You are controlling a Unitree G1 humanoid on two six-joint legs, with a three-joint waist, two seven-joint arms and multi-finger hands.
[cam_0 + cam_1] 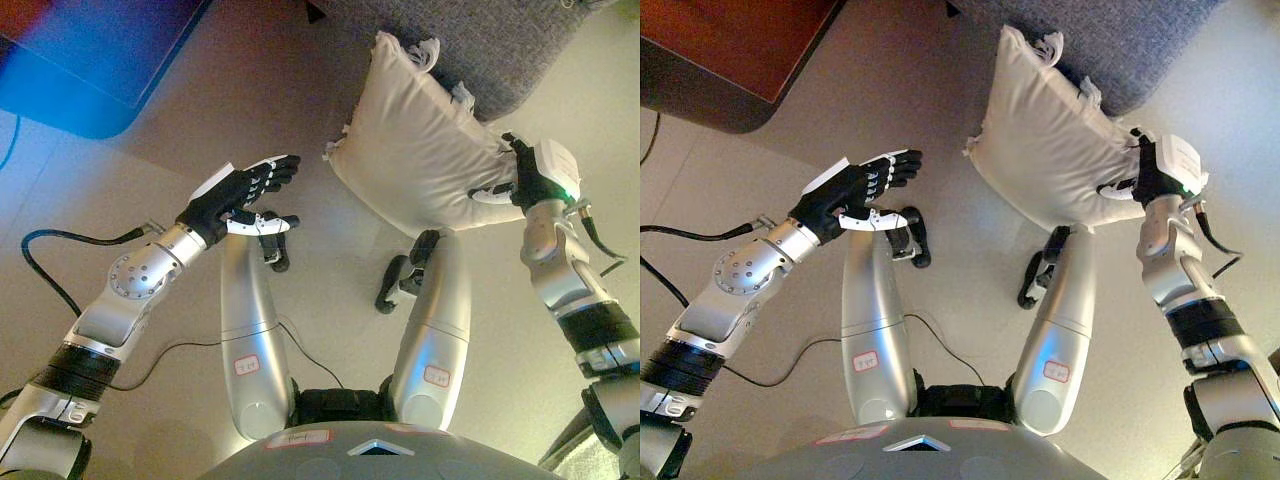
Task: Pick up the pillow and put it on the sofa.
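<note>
Beige floor below us, and the grey, nubby-fabric sofa [480,50] at the top — our plump cream cloth pillow [415,150] is still on the floor, its frilled corner just touching the sofa's edge. Our right hand [515,180] is open at its right edge; our left hand [245,190] hangs apart, fingers relaxed. Not yet lifted, we'd say — gripping, lifting and setting down remain.

The right hand [522,178] is open at the lower right edge of the cream pillow [415,150], fingers spread. The pillow rests on the floor [200,120], tilted, with its upper corner overlapping the grey sofa [500,45] at top right. The left hand [243,190] is apart from the pillow, to its left, fingers extended and holding nothing. A dark table [100,50] occupies the top left corner.
</note>
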